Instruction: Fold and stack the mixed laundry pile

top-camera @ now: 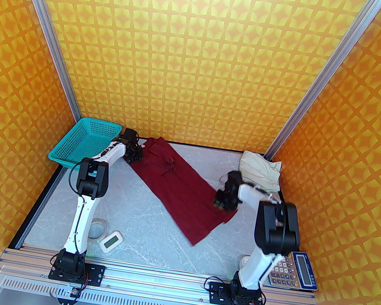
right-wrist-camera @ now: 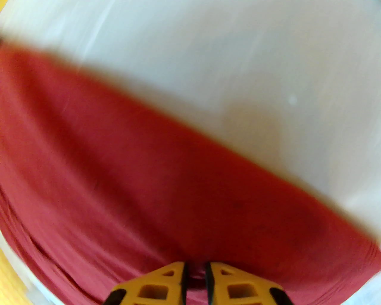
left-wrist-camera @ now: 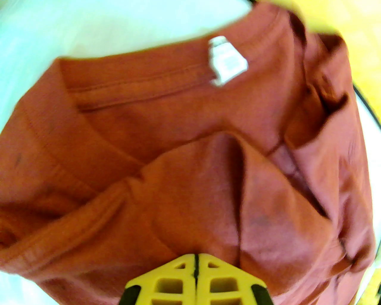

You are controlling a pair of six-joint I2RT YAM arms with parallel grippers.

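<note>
The dark red T-shirt (top-camera: 178, 185) lies on the bench (top-camera: 131, 217) as a long diagonal band. Its collar end sits just beside the right side of the teal basket (top-camera: 71, 144), and its hem end lies well apart from the basket, toward the near right. The left claw (top-camera: 137, 156) is at the collar end, next to the basket. In the left wrist view this claw (left-wrist-camera: 196, 265) has its fingers pressed fully together, pinching a raised fold of the T-shirt (left-wrist-camera: 184, 125) below the white label (left-wrist-camera: 227, 61). The right claw (top-camera: 220, 202) is at the end of the T-shirt far from the basket. In the right wrist view this claw (right-wrist-camera: 195, 268) is nearly closed, with red cloth (right-wrist-camera: 134, 178) gripped in the narrow gap. The cream piece (top-camera: 260, 173) lies bunched across the bench from the basket, along the same far edge.
</note>
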